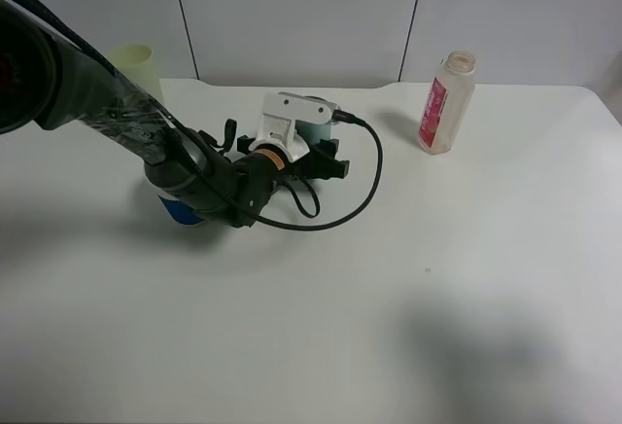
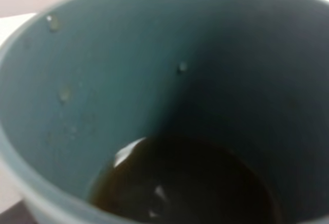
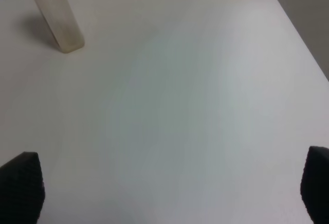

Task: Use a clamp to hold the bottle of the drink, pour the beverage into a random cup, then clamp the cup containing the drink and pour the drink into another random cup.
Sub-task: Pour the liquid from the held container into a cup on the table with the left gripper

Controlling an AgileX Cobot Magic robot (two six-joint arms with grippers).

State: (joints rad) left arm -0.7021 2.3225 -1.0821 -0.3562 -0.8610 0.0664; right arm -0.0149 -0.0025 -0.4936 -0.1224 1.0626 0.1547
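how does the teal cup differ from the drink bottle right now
The teal cup is opaque blue-green and wide-mouthed; the bottle is whitish, pink-labelled, with a narrower neck. The cup holds dark liquid at its bottom; the bottle's pale wall shows none. Both look open at the top.

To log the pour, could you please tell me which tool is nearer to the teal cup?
Left. The left tool is right at the teal cup, its camera looking into it; the right tool is open over the table, facing the bottle.
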